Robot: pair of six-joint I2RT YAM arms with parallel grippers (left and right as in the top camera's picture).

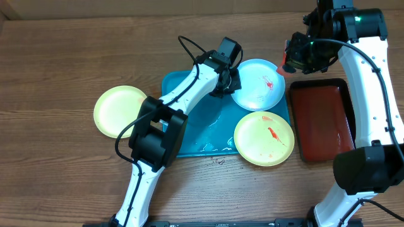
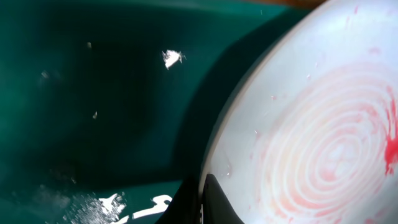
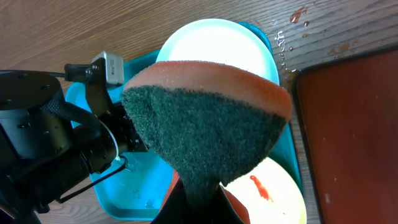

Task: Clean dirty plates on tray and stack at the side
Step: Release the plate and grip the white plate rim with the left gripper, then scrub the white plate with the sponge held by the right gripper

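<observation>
The teal tray [image 1: 189, 135] lies mid-table. A light cyan plate [image 1: 257, 85] with red stains rests on its far right corner. A pale yellow plate [image 1: 264, 139] with a red smear sits on the near right corner. A second yellow plate [image 1: 120, 111] lies on the table to the left of the tray. My left gripper [image 1: 227, 82] is shut on the cyan plate's left rim, and the left wrist view shows the fingers [image 2: 202, 202] on the plate [image 2: 311, 124]. My right gripper [image 1: 291, 60] is shut on a green-and-orange sponge [image 3: 205, 118], held above the cyan plate's right edge.
A dark red-brown tray [image 1: 322, 120] with a black rim lies to the right of the teal tray. Water and bits of debris sit on the teal tray floor [image 2: 93, 93]. Red drops mark the wood [image 3: 298, 15] near the red tray.
</observation>
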